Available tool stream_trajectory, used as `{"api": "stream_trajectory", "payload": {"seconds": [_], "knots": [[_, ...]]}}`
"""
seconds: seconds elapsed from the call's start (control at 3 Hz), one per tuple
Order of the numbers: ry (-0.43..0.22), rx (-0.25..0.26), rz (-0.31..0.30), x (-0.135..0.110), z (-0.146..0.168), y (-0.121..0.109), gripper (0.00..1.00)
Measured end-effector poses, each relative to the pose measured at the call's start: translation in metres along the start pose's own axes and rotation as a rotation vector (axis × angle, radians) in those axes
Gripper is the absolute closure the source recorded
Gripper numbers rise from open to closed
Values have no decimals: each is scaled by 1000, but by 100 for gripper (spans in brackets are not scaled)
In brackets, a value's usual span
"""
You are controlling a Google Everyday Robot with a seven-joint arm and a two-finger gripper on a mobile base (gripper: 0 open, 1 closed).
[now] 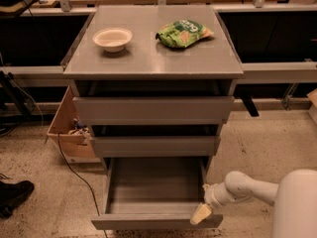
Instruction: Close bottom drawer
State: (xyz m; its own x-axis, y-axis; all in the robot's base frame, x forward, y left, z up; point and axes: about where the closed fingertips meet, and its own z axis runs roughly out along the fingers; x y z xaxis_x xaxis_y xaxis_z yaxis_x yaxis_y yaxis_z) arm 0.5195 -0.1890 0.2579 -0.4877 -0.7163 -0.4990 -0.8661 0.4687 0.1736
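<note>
The bottom drawer [153, 221] of the grey cabinet stands pulled far out, its grey box tray empty. Its flat front runs along the lower edge of the camera view. My gripper [201, 214] sits at the drawer's front right corner, its cream fingers against the top of the drawer front. My white arm [257, 190] reaches in from the lower right. The mid drawer [154, 145] and the top drawer [152, 110] above it stick out slightly.
A white bowl [112, 38] and a green snack bag [182, 32] lie on the cabinet top [148, 58]. A cardboard box [67, 128] and a cable stand left of the cabinet. A black shoe [12, 196] is at the far left.
</note>
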Motion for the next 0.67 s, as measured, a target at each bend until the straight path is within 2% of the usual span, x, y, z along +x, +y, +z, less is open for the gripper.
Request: {"api": "stream_trajectory", "payload": {"seconds": [0.67], "knots": [[-23, -47, -17, -11, 46, -3, 0]]}}
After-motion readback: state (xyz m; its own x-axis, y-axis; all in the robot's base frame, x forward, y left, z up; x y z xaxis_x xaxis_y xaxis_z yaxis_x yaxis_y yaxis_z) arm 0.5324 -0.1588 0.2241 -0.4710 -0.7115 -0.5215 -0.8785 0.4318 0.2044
